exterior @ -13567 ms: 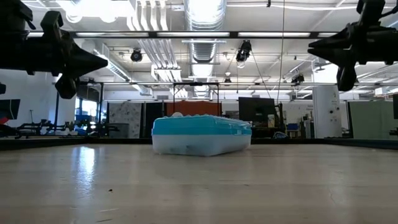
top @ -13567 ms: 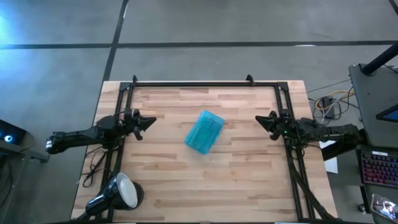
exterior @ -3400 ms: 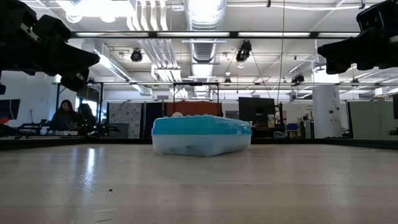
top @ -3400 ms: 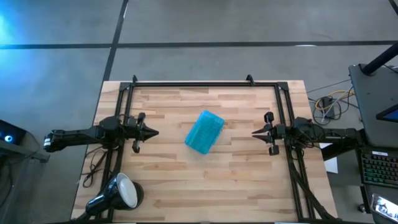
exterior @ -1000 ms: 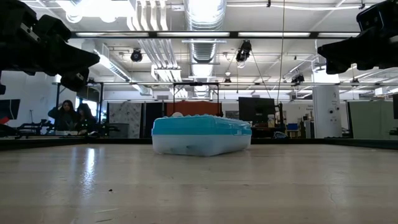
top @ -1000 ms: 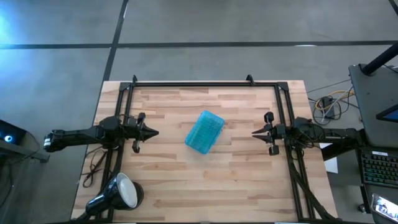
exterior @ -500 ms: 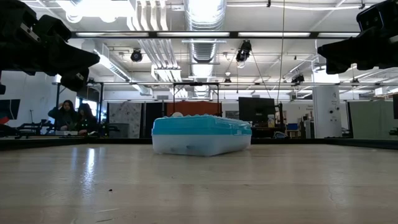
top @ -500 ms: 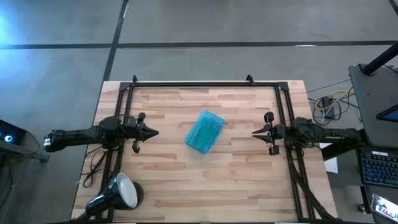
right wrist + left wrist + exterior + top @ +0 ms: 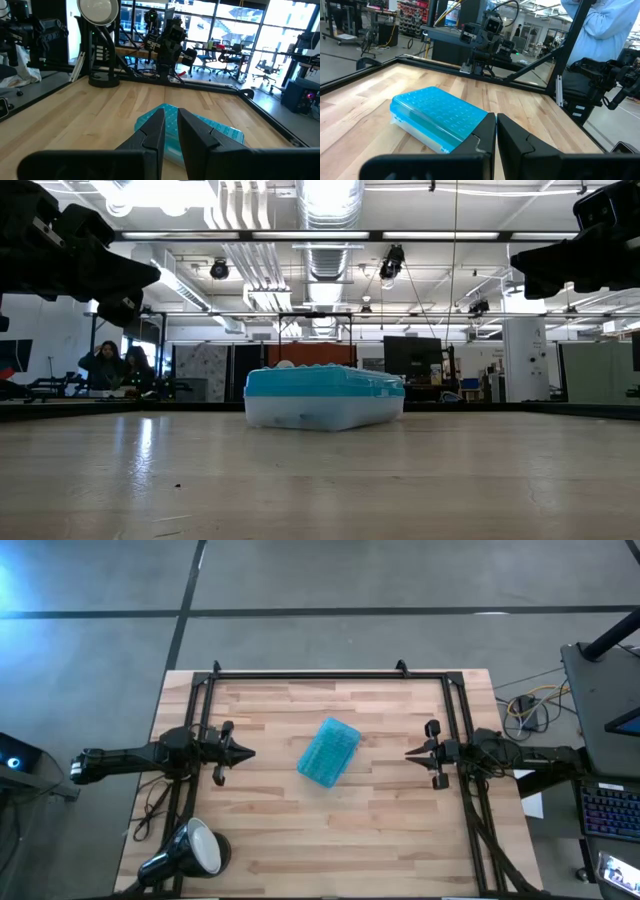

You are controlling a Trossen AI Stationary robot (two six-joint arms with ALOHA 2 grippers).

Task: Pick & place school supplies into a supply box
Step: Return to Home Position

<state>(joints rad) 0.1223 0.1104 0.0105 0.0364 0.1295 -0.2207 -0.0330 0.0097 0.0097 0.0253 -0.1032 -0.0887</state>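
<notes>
The supply box (image 9: 329,752) lies shut in the middle of the table, turquoise half on top and clear half resting on the wood (image 9: 323,397). It also shows in the left wrist view (image 9: 437,117) and the right wrist view (image 9: 200,131). No school supplies show anywhere; whether any lie inside the box I cannot tell. My left gripper (image 9: 243,752) hovers shut above the table, left of the box, pointing at it (image 9: 496,117). My right gripper (image 9: 408,752) hovers shut to the right of the box, also pointing at it (image 9: 171,111).
A black-and-white desk lamp (image 9: 185,852) stands at the table's near left corner, and its head shows in the right wrist view (image 9: 99,10). A black frame (image 9: 330,674) runs along the far edge and both sides. People sit in the room behind (image 9: 105,365).
</notes>
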